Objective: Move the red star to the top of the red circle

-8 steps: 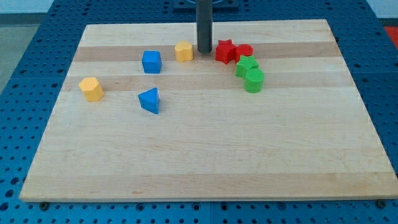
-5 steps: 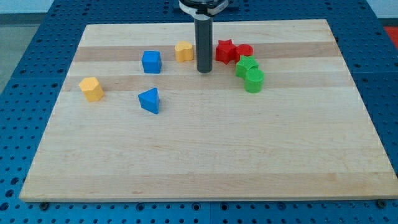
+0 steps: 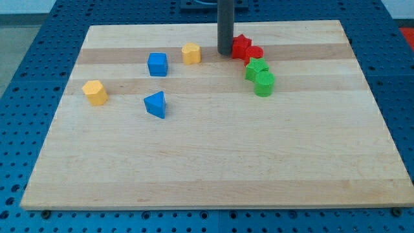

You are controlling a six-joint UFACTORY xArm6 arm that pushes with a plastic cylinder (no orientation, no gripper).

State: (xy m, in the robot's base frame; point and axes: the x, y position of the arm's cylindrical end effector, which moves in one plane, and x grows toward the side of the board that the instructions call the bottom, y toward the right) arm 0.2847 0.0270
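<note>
My tip (image 3: 225,53), a bare rod with no jaws, touches the red star (image 3: 241,46) at its nine o'clock; the star sits at eleven o'clock of the red circle (image 3: 254,54), and pushing on risks shoving both.

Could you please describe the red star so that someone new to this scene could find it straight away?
Look along the wooden board near the view's top edge, just right of centre, where my tip stands. The red star sits against the tip's right side. It is the pointed red block, with the rounder red circle touching it at lower right, above two green blocks.
</note>
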